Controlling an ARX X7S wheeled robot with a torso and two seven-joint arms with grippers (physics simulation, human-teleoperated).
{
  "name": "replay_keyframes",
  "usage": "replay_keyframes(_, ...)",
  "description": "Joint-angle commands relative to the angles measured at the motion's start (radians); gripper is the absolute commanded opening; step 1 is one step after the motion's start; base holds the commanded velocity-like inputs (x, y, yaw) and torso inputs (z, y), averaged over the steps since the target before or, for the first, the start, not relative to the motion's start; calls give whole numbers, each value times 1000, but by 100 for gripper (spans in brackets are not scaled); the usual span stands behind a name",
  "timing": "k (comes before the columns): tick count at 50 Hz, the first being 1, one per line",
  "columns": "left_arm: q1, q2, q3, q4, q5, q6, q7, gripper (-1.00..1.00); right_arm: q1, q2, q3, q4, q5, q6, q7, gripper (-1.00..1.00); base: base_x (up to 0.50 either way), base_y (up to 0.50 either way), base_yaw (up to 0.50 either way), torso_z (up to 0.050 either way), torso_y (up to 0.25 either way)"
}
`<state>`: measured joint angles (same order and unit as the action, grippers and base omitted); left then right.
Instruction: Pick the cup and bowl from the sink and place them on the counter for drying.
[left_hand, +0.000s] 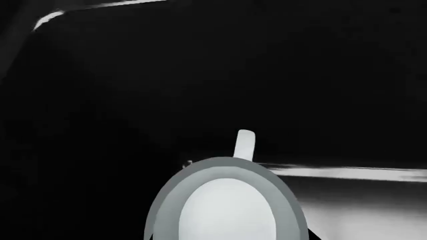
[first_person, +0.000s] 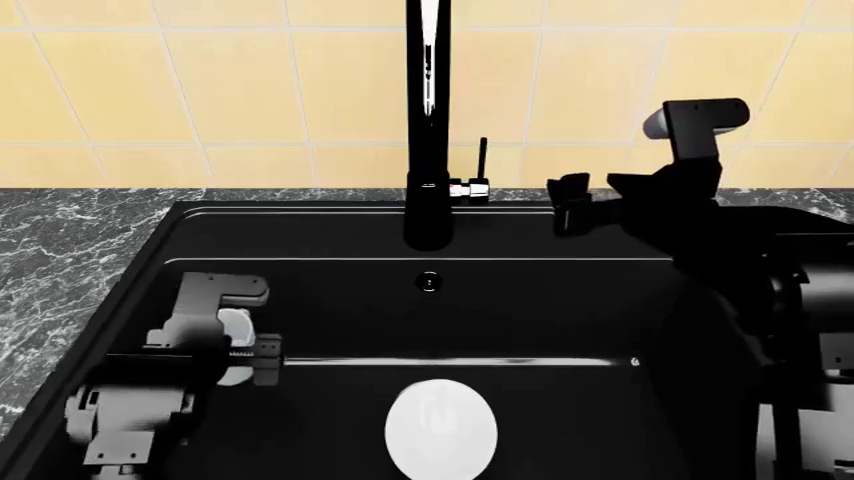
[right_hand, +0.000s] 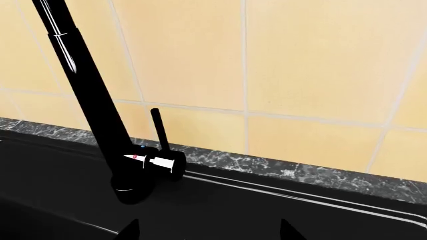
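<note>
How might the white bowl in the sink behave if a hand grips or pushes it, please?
The bowl looks smooth and glossy, so it may slip in a pinch grip. Being wide and shallow, it would probably slide across the sink floor rather than tip.

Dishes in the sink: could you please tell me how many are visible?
2: the bowl on the sink floor near the front, the cup near its left wall. Others may be hidden.
</note>
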<state>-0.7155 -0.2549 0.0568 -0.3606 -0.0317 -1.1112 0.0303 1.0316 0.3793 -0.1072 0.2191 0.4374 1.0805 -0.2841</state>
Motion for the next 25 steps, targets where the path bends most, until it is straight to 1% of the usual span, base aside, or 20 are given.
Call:
replay_keyframes(1, 7, -32, 35, 400, -69, -372, 79, -100, -21, -9, 6, 25, -3, -26, -15, 100, 0, 0, 0, 0, 0)
replay_keyframes(5, -10, -43, 52, 453, -75, -452, 78, -100, -22, -7, 15, 23, 2, -25, -12, 100, 0, 0, 0, 0, 0)
replay_keyframes(6, -28, -50, 41, 447, -117, -459, 55, -100, -24, -7, 13, 25, 2, -27, -15, 100, 0, 0, 0, 0, 0)
replay_keyframes(7, -42, -76, 36, 436, -229, -459, -27, -100, -26, -8, 12, 29, 2, -30, -16, 100, 0, 0, 0, 0, 0)
replay_keyframes(9, -84, -180, 51, 424, -529, -459, -318, -100, -30, -7, 6, 30, 3, -27, -22, 100, 0, 0, 0, 0, 0)
replay_keyframes(10, -98, -228, 29, 410, -679, -459, -468, -100, -30, -6, 8, 28, 7, -24, -23, 100, 0, 0, 0, 0, 0)
replay_keyframes(11, -105, -246, 30, 405, -829, -458, -618, -100, -32, -5, 9, 26, 8, -23, -23, 100, 0, 0, 0, 0, 0)
replay_keyframes(12, -126, -273, 41, 401, -979, -458, -723, -100, -35, -4, 10, 23, 10, -19, -23, 100, 0, 0, 0, 0, 0)
replay_keyframes(13, -133, -287, 40, 398, -1129, -457, -782, -100, -37, -4, 10, 20, 12, -16, -24, 100, 0, 0, 0, 0, 0)
replay_keyframes(14, -154, -310, 26, 379, -1279, -457, -883, -100, -40, -3, 7, 19, 12, -15, -24, 100, 0, 0, 0, 0, 0)
replay_keyframes(15, -186, -322, 34, 367, -1429, -456, -972, -100, -39, -4, 3, 21, 13, -11, -26, 100, 0, 0, 0, 0, 0)
replay_keyframes(16, -191, -327, 23, 356, -1503, -450, -1022, -100, -39, -4, 0, 21, 13, -10, -28, 100, 0, 0, 0, 0, 0)
replay_keyframes(17, -206, -329, -10, 309, -1643, -432, -1127, -100, -37, -5, -5, 20, 14, -6, -30, 100, 0, 0, 0, 0, 0)
replay_keyframes(18, -226, -361, 9, 337, -1684, -446, -1153, -100, -32, -5, -10, 24, 11, -2, -29, 100, 0, 0, 0, 0, 0)
replay_keyframes(19, -224, -382, 8, 314, -1810, -412, -1233, -100, -30, -4, -13, 23, 13, 3, -30, 100, 0, 0, 0, 0, 0)
replay_keyframes(22, -276, -428, 45, 311, -1913, -396, -1311, -100, -27, -3, -22, 28, 11, 1, -34, 100, 0, 0, 0, 0, 0)
replay_keyframes(25, -365, -476, 89, 289, -2003, -384, -1363, -100, -35, -3, -31, 39, 5, -14, -39, 100, 0, 0, 0, 0, 0)
